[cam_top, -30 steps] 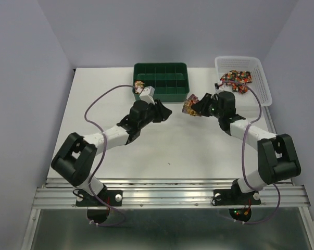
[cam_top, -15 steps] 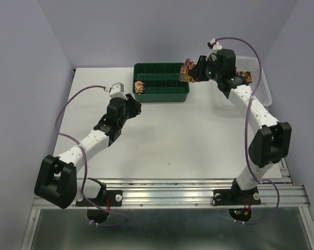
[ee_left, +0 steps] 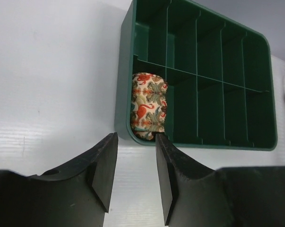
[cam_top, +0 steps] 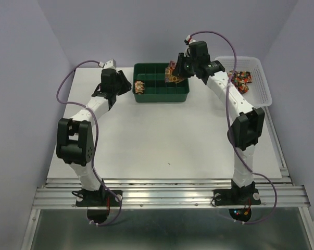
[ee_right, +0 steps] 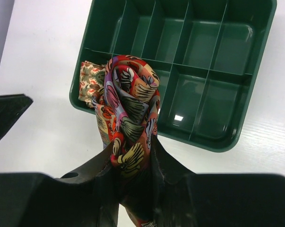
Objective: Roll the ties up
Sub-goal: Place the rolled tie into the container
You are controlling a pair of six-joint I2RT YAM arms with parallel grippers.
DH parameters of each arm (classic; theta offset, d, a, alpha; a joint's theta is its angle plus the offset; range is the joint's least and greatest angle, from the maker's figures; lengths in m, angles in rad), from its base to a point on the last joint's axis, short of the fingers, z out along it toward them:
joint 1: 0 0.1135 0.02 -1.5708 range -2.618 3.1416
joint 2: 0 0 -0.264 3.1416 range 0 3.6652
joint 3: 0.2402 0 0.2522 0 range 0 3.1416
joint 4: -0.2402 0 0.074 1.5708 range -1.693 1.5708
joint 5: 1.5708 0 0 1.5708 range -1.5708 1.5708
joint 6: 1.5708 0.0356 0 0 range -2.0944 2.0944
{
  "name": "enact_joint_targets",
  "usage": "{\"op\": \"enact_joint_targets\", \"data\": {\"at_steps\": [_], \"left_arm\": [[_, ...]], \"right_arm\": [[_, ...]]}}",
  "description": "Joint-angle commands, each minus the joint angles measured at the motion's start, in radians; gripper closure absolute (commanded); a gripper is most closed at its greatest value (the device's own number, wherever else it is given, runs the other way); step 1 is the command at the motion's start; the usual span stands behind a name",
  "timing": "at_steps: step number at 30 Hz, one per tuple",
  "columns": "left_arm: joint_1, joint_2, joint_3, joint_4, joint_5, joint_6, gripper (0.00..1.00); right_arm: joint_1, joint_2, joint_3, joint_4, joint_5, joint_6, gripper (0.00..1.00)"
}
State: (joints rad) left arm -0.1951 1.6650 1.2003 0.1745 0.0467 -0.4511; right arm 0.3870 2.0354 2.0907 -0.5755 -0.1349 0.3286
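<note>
My right gripper [cam_top: 173, 74] is shut on a rolled tie [ee_right: 130, 118] with a red, orange and gold print, and holds it above the green divided tray [cam_top: 180, 96]; the roll also shows in the top view [cam_top: 172, 72]. A second rolled tie [ee_left: 148, 106], cream with red figures, lies in the tray's near left compartment [cam_top: 139, 86]. My left gripper [ee_left: 135, 172] is open and empty over the table, just left of the tray [ee_left: 125, 94]. More ties [cam_top: 239, 79] lie loose in the white basket [cam_top: 263, 88].
The green tray's [ee_right: 222, 142] other compartments hold nothing. The white basket stands at the back right, next to the tray. Purple walls close in the table on both sides and at the back.
My right arm has carried the rolled tie left from the tray's right end to over the tray. My left arm has swung back and left, up beside the tray's left end.
</note>
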Motion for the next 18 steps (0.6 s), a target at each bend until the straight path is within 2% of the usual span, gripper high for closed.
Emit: {"op": "enact_joint_targets", "data": {"at_steps": [1,4,7,14,18], "left_arm": [[0.025,0.111,0.139,-0.064,0.105,0.063,0.52],[0.026,0.167,0.203,-0.078,0.128,0.104,0.52],[0.029,0.205,0.277,-0.14,0.128,0.138,0.52],[0.031,0.243,0.36,-0.216,0.044,0.178,0.52],[0.034,0.286,0.381,-0.227,0.047,0.193,0.52]], "right_arm": [[0.009,0.07,0.147,-0.108,0.155,0.029,0.99],[0.009,0.15,0.292,-0.229,0.25,0.044,0.99],[0.009,0.183,0.339,-0.294,0.29,0.084,0.99],[0.009,0.213,0.348,-0.259,0.33,0.081,0.99],[0.009,0.253,0.381,-0.25,0.425,0.059,0.99]]}}
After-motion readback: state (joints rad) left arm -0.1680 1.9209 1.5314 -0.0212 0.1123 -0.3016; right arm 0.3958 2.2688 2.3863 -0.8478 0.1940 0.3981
